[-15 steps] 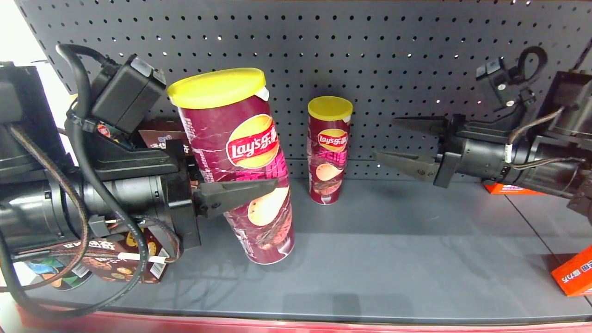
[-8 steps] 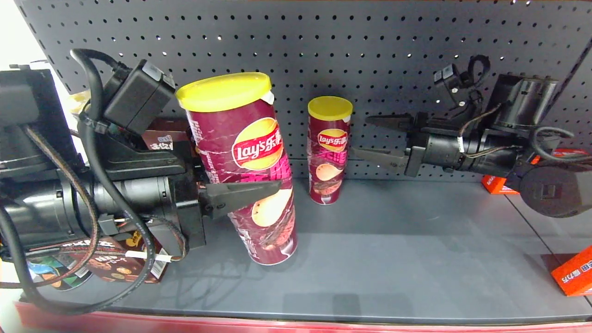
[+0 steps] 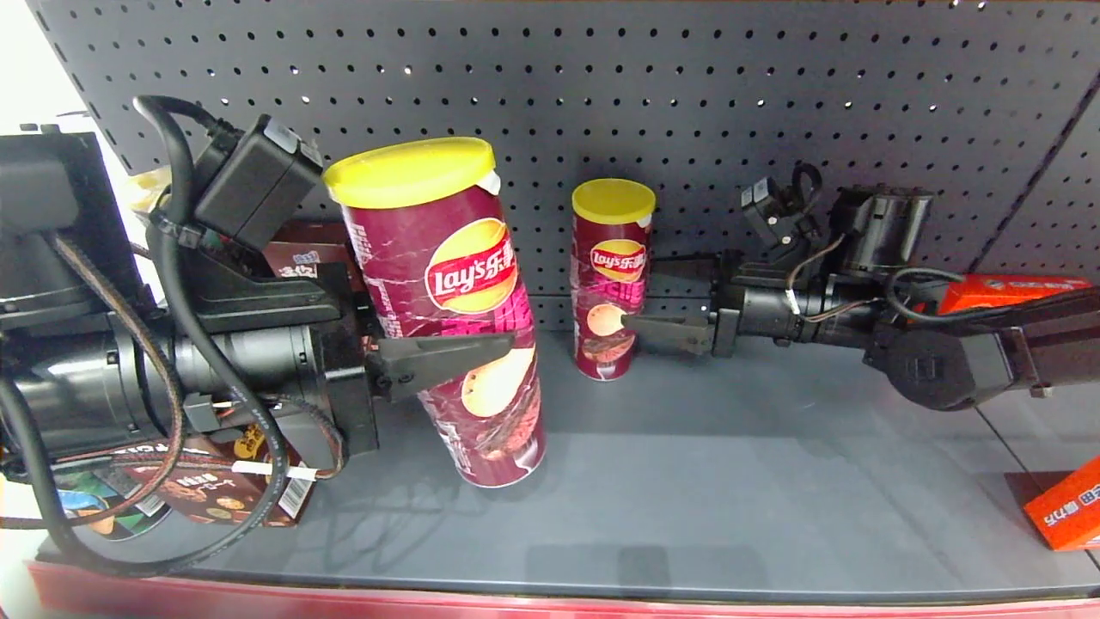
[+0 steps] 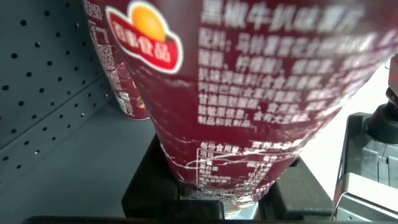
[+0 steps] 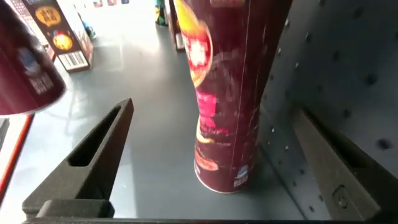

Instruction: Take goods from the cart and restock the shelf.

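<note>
The left pincer [image 3: 491,334] is clenched on the front chip can [image 3: 447,284], a maroon tube with a yellow lid. One dark finger [image 3: 447,354] crosses the tube's face below the logo, and the other is hidden behind it. The tube leans, lid toward the robot's left, with its base low over the grey shelf [image 3: 730,481]. Whether the base touches the deck cannot be told. From the left wrist, the front chip can [image 4: 249,106] sits deep between the jaws, its printed side to the camera.

Across the bay, the right pincer [image 3: 640,294] is spread wide around the rear chip can [image 3: 612,275], which stands upright on the shelf just in front of the perforated back panel [image 3: 687,103]. The right wrist view shows the right pincer [image 5: 214,112] with the rear chip can [image 5: 230,93] between its two fingers and a gap on either side. One finger is on the open-shelf side and the other runs along the panel.

The two cans stand apart, the front one nearer the shelf's edge and to the robot's left of the rear one.

Brown snack boxes [image 3: 206,499] lie at the shelf's left end beneath the left arm. One orange box [image 3: 1066,516] sits at the right front corner and another orange box [image 3: 1005,288] behind the right arm. A red strip [image 3: 344,597] lines the shelf's front lip.
</note>
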{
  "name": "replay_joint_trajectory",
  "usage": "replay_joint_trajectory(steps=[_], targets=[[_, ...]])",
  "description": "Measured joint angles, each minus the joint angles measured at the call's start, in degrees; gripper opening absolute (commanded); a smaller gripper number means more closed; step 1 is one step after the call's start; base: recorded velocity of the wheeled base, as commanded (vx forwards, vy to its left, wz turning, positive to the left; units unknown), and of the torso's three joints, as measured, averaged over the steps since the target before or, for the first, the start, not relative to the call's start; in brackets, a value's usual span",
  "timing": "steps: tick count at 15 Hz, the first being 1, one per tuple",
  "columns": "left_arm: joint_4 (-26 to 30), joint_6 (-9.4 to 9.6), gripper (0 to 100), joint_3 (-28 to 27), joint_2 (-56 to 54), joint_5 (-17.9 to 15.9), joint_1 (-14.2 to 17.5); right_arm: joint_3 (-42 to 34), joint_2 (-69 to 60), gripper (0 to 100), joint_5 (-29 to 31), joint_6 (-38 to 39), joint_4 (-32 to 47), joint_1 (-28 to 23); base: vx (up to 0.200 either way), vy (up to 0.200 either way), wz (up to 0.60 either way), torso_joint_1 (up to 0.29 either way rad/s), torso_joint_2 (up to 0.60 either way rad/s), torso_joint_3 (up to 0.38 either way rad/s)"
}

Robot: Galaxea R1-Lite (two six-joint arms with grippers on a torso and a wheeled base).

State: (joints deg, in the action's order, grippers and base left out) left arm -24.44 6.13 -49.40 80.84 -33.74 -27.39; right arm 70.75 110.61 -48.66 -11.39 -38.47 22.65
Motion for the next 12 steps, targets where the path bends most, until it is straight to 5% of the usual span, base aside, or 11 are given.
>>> replay_joint_trajectory(steps=[12], targets=[[-0.07,0.00,0,0.06,0.63,-0.02,0.50,7.78,10.84,100,0.00,0.20,-1.56,2.73,0.000,0.000,0.00,0.000,0.00,0.000]])
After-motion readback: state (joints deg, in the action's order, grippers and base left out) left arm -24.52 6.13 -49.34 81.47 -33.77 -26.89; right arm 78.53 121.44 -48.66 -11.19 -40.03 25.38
